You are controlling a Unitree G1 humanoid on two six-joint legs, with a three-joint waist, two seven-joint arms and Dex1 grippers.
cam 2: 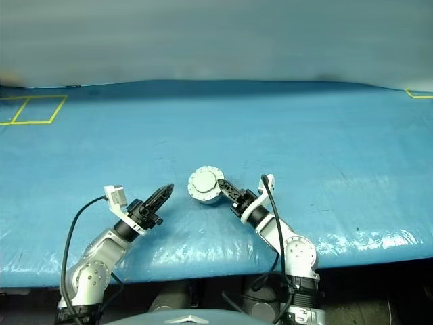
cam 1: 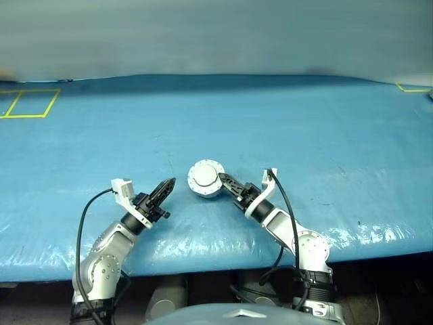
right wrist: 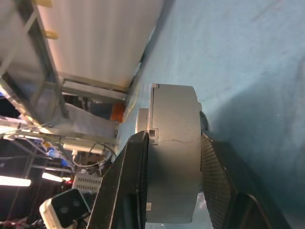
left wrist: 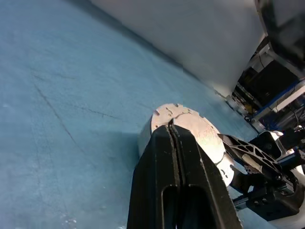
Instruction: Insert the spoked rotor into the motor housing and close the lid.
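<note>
My right gripper (cam 1: 222, 180) is shut on the motor housing (right wrist: 174, 143), a round silver cup clamped by its flat faces between the two fingers (right wrist: 131, 181). The lid (cam 1: 204, 177), a pale grey disc with a notched edge, sits closed on the housing, its face tilted toward the head camera. The spoked rotor is hidden. My left gripper (cam 1: 168, 185) is shut and empty, a short way to the left of the housing, its tips pointing at it. In the left wrist view the shut fingertips (left wrist: 170, 126) stand in front of the lid (left wrist: 202, 136).
A blue sheet (cam 1: 304, 135) covers the table, wrinkled near the front edge (cam 1: 216, 261). A yellow tape square (cam 1: 30, 103) is marked at the back left. A yellow tape corner (cam 1: 413, 88) shows at the back right.
</note>
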